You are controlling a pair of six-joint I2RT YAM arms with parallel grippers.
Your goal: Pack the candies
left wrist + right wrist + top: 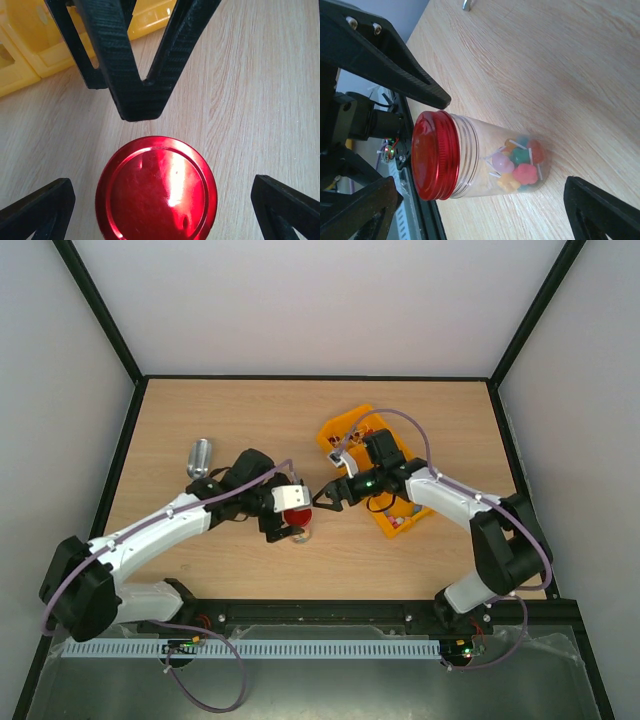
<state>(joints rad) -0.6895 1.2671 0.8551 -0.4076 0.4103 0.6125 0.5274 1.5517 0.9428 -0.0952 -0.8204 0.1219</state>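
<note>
Candies (517, 165) in the jar (470, 155) sit below the parted left pincer (160, 195).

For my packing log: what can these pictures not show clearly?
Left wrist: the red lid covers the jar, so the candies are hidden there.
Top external: the right arm covers much of the yellow tray; its contents are unclear.
Right wrist: the silver object is cut off by the top edge.

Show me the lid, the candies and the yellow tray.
lid (437, 155): right wrist view, on its ribbed red side.
candies (524, 173): right wrist view, a pink one in the heap.
tray (340, 430): top external view, its bare far corner.
</note>
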